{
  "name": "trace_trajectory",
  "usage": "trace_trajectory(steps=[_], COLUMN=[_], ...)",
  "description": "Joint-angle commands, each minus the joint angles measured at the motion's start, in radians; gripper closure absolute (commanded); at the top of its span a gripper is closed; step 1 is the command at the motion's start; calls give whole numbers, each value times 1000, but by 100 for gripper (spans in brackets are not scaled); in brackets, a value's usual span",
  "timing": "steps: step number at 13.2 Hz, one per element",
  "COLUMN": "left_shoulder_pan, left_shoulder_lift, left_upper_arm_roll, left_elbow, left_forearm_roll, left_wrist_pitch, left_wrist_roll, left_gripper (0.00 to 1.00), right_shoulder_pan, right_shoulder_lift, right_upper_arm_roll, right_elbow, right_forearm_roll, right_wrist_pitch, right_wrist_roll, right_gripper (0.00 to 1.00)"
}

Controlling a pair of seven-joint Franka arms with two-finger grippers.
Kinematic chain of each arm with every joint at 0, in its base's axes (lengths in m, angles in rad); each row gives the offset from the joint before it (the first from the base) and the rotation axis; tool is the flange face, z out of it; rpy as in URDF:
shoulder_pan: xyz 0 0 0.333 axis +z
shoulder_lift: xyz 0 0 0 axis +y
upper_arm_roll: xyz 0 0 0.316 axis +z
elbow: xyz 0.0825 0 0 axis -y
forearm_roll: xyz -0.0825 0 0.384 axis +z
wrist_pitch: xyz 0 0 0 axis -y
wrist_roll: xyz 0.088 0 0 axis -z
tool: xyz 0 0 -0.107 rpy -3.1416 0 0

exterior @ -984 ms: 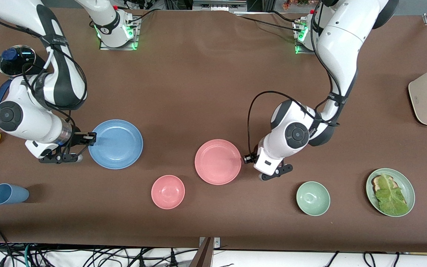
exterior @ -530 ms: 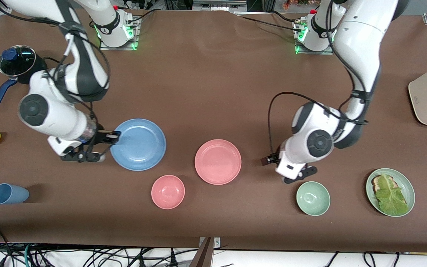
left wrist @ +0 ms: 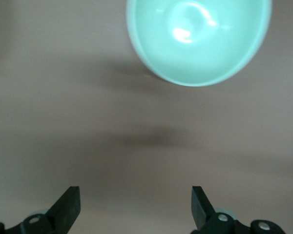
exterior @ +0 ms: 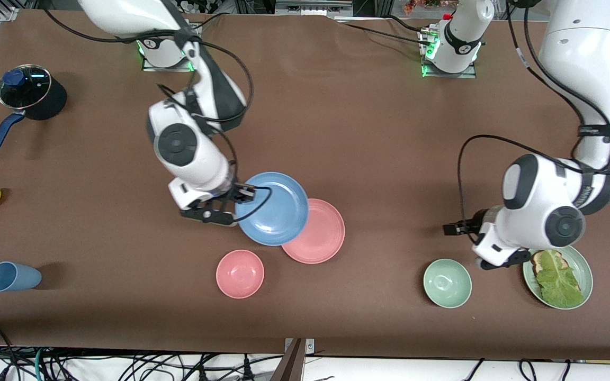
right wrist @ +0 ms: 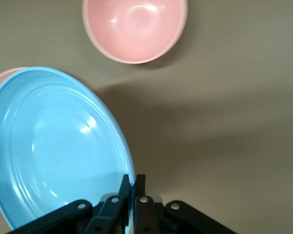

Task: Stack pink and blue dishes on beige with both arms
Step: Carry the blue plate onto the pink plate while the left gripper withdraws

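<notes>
Right gripper [exterior: 235,203] grasping blue plate [exterior: 273,209] rim, plate tilted, overlapping pink plate [exterior: 318,235]. Left gripper [left wrist: 136,207] released, over table.

No readable text, labels or numbers visible.

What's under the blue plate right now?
The blue plate, clamped by the right gripper, overlaps the pink plate. No beige plate lies beneath.
</notes>
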Motion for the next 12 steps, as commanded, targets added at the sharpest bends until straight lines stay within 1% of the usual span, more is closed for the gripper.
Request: trace_trajectory(steps=[1,3,5,6,8,9,12], left_shoulder_pan=[42,75,102,90,43,21,-22], left_shoulder_lift=[-43,-68,-120,-155,-281,-328,-465], left_upper_arm_roll=[-6,-6,-3,33,96,124,158], left_elbow=[-9,-6,-13,-24,-136,-159,-230], left_forearm_roll=[31,31,30,28,16,11,4], left_wrist_pitch=[-46,-84,-115,-120,-117,-117,-118], left_wrist_roll=[92,143,209,247,257,258,265], left_gripper=[0,0,0,0,0,0,0], right_shoulder_pan=[55,92,103,103,103,103,103], right_shoulder_lift=[77,114,138,148,168,177,201], right_upper_arm_roll=[-8,-10,-10,-10,-10,-10,-8], right_elbow=[50,50,50,50,50,50,50], right_forearm_roll=[7,7,7,7,7,7,6], right_wrist_pitch=[93,171,219,235,274,297,335], right_wrist_roll=[119,186,208,208,206,202,200], right_gripper=[100,100,100,100,100,100,100])
